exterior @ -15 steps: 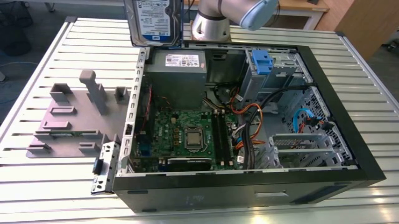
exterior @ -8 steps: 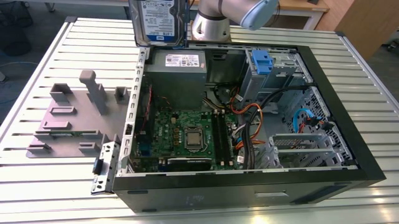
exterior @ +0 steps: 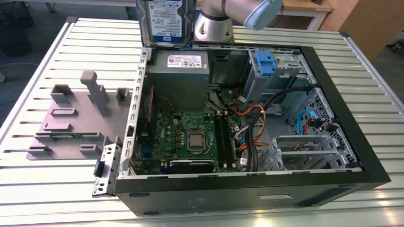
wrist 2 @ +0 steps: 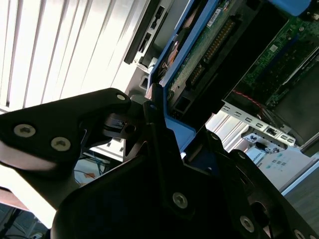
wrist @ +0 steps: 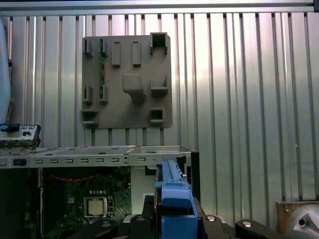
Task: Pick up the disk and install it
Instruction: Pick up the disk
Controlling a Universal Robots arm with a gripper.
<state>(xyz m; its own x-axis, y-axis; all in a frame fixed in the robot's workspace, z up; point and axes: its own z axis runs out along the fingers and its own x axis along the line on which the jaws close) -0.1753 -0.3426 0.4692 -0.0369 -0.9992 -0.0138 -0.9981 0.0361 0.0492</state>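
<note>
The disk hangs upright in the air over the far rim of the open computer case, its blue-and-white label facing the exterior camera. The grey arm stands just to its right in that view. In the second wrist view my gripper is shut on the disk, with black fingers pressed against its blue rail and its green circuit board side showing. The first wrist view looks along the disk's blue rail edge, above the case.
Inside the case sit a grey power-supply box, a green motherboard and a blue caddy clip at the drive bay. A grey fixture plate lies on the slatted metal table on the exterior view's left.
</note>
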